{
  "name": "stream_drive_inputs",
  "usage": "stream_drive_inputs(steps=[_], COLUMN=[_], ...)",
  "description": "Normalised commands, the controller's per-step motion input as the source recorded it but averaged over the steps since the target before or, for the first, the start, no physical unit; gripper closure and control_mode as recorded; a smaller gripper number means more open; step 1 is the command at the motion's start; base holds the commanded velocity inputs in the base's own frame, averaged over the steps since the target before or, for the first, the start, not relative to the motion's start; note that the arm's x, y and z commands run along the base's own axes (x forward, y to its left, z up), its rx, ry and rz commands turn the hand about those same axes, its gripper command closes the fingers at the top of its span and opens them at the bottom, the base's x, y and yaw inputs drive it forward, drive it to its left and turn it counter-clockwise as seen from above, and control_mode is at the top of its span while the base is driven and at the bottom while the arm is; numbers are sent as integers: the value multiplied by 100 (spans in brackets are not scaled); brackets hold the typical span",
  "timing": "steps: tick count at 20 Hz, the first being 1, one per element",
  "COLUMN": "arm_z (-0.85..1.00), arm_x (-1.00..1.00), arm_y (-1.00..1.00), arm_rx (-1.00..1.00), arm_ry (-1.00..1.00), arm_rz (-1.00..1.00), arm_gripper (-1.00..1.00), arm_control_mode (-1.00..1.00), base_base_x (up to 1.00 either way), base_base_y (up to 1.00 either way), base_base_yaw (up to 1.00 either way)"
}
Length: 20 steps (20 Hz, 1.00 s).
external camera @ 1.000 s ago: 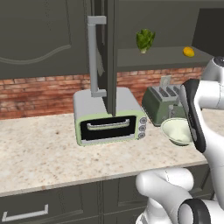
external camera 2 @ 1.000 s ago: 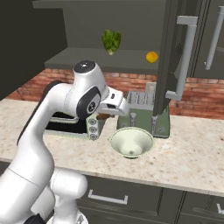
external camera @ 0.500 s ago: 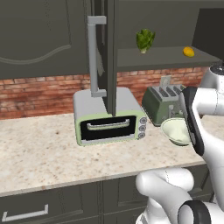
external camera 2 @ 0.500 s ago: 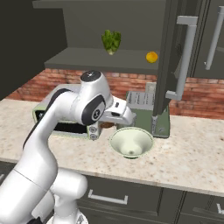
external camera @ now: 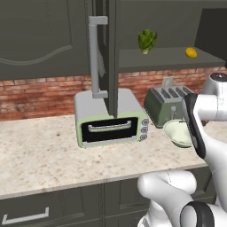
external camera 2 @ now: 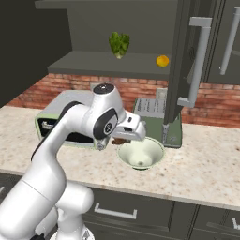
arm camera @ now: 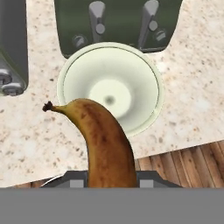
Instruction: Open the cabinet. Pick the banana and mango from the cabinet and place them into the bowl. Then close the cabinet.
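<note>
My gripper [arm camera: 111, 177] is shut on the banana [arm camera: 103, 140], a brown-yellow fruit whose stem end points out past the left rim of the bowl [arm camera: 144, 65]. In the right base view the gripper [external camera 2: 125, 137] hangs at the bowl's [external camera 2: 140, 153] left rim, with the banana [external camera 2: 119, 140] a dark sliver beneath it. My forearm partly covers the bowl [external camera: 176, 133] in the left base view. The cabinet [external camera: 108, 57] stands open, and its door [external camera 2: 183, 61] juts toward me. The mango [external camera: 191, 52] lies on the cabinet shelf [external camera 2: 162, 61].
A green lettuce head [external camera: 146, 41] sits on the same shelf. The dark green toaster [external camera: 166, 104] stands right behind the bowl, and a pale toaster oven [external camera: 111, 117] stands to its left. The open door's bar handle [external camera 2: 198, 61] hangs high to the right of the bowl in the right base view.
The arm has swung toward the bowl and the hand has come down a little, carrying the banana. The grip is unchanged.
</note>
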Motion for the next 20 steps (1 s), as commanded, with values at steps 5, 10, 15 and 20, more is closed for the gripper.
stream_drive_inputs(steps=[5,10,15,20], arm_z=[-20,-18,-22,-25], arm_x=[8,16,20,12], arm_y=[-9,-5,-5,-10], arm_rx=[0,0,0,0], arm_ry=[3,2,0,0], arm_rz=[0,0,0,0], arm_gripper=[100,100,100,100], arm_control_mode=[-100,-100,-100,-100], base_base_x=[0,0,0,0], base_base_y=[0,0,0,0], base_base_yaw=[0,0,0,0])
